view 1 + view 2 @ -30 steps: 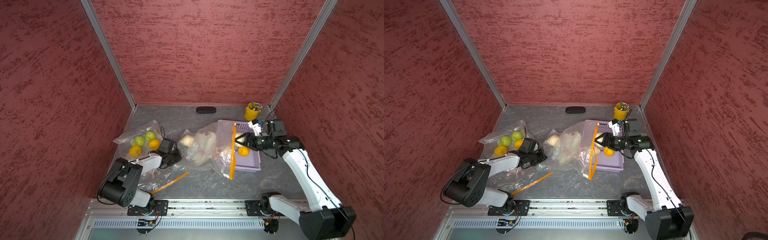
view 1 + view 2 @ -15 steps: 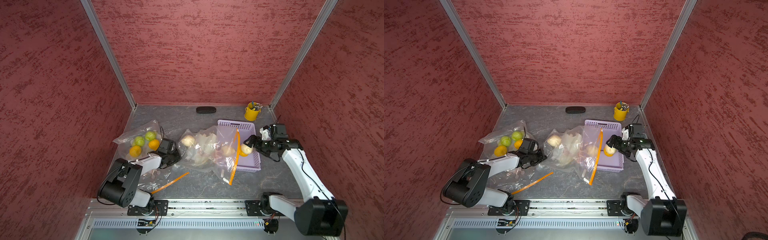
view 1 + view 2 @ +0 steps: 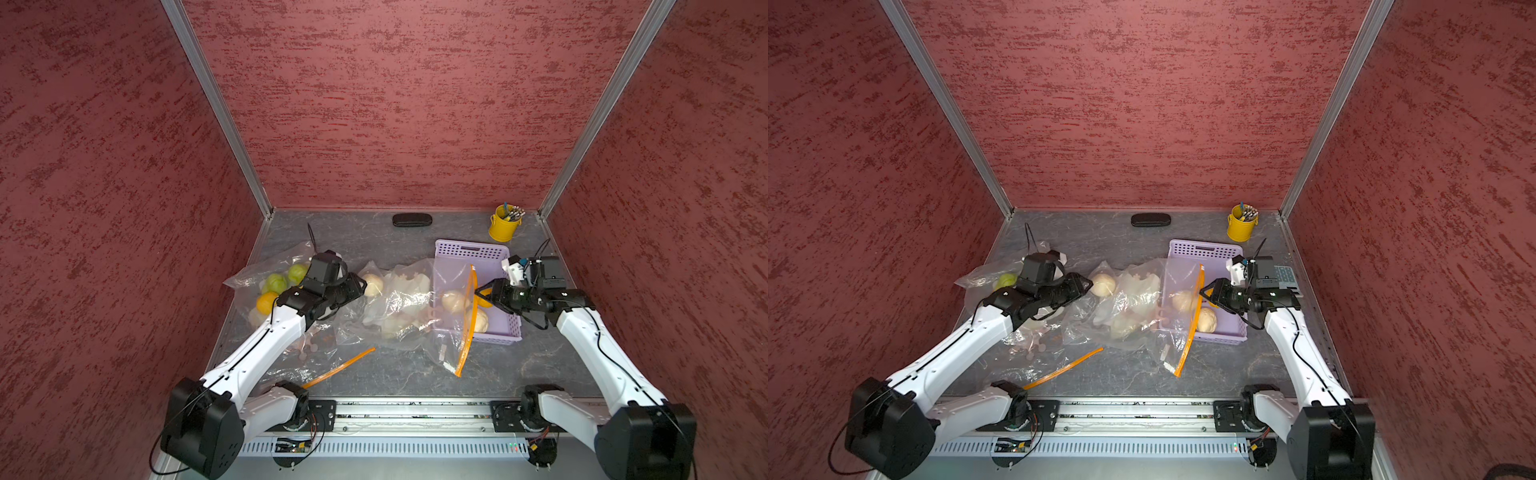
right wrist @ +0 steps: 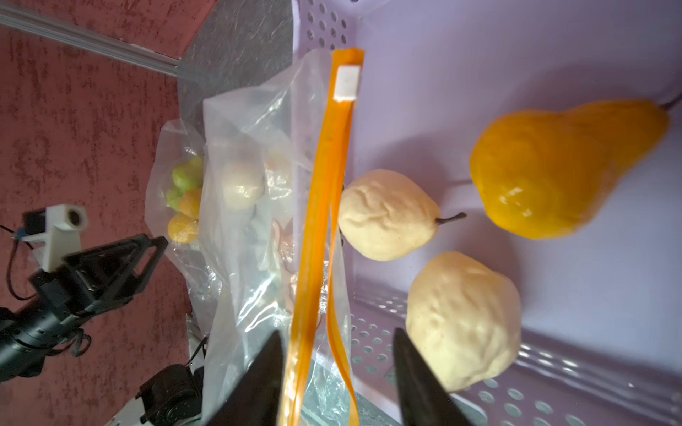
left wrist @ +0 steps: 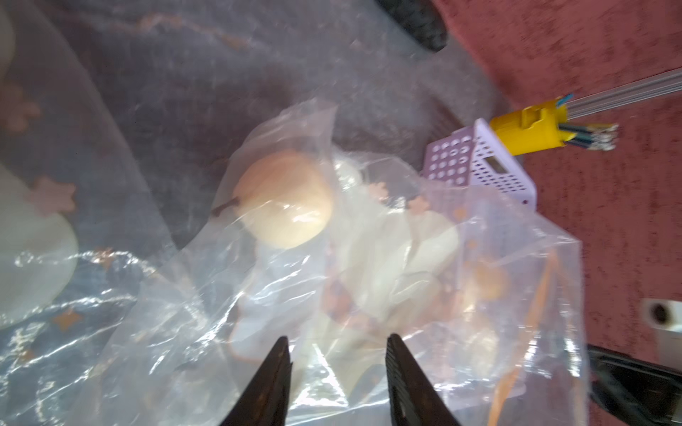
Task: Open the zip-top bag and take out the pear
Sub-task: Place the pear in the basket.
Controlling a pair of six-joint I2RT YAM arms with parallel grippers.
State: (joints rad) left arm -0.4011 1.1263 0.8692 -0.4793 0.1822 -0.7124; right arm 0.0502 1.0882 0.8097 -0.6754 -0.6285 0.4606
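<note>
Your right pincer point(image 4: 337, 332) and left pincer point(image 5: 337, 337) both gape, jaws apart — the unheld zip-top bag point(image 4: 258, 129) may slump over the pear point(image 5: 284, 201) between them.

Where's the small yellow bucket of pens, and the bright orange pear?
Small yellow bucket of pens point(image 3: 503, 229): in a top view, its side wall.
Bright orange pear point(image 4: 542, 177): right wrist view, its wide belly.

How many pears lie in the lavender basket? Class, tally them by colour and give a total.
Cream pears: 2
Orange pear: 1
Total in the basket: 3
</note>
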